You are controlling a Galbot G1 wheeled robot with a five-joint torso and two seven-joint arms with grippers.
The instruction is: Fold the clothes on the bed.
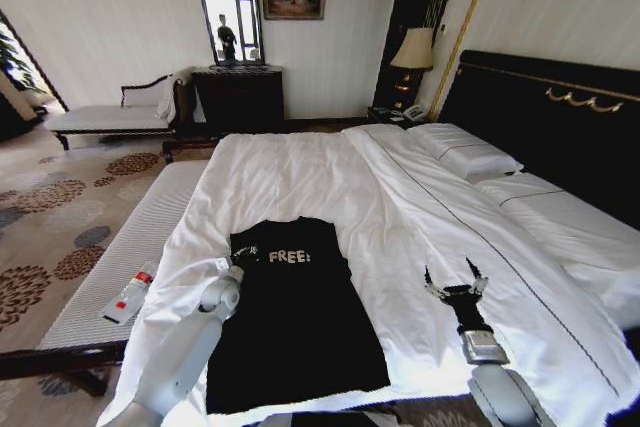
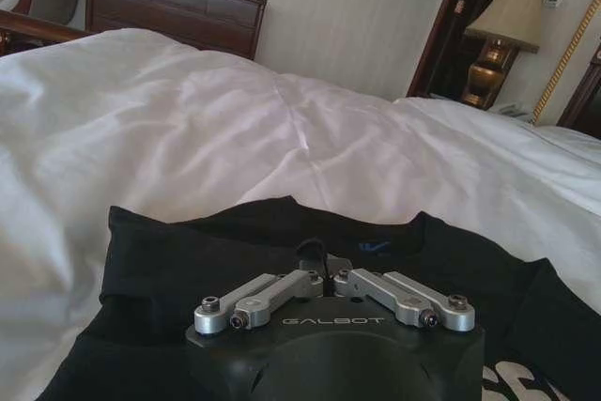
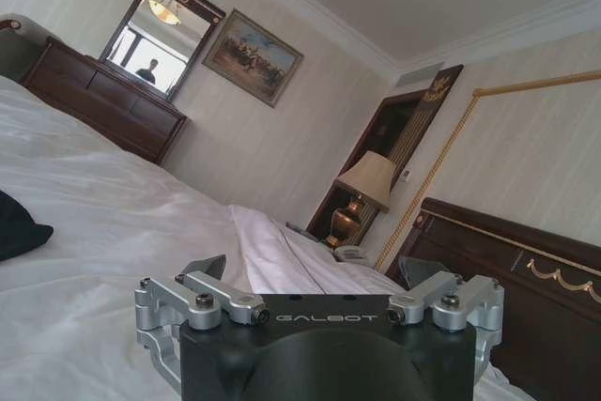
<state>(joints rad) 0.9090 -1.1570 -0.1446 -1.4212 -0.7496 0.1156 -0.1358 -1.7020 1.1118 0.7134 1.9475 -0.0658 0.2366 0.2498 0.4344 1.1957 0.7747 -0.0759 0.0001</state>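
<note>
The black T-shirt (image 1: pixel 297 332) with white "FREE!" lettering lies flat on the white duvet of the bed (image 1: pixel 300 172), near its foot; its collar (image 2: pixel 374 243) points toward the far side. My left gripper (image 1: pixel 243 252) sits at the shirt's left shoulder. In the left wrist view the left gripper (image 2: pixel 320 262) is shut with its tips on the black fabric beside the collar. My right gripper (image 1: pixel 455 282) hovers open over bare duvet to the right of the shirt, apart from it. The right gripper (image 3: pixel 313 271) has nothing between its fingers.
A pale striped bench (image 1: pixel 120 257) runs along the bed's left side with a small white and red object (image 1: pixel 130 297) on it. Pillows (image 1: pixel 465 152) and the dark headboard (image 1: pixel 560 117) are at the right. A lamp (image 1: pixel 415 52), a dresser (image 1: pixel 238 97) and a chaise (image 1: pixel 110 117) stand beyond.
</note>
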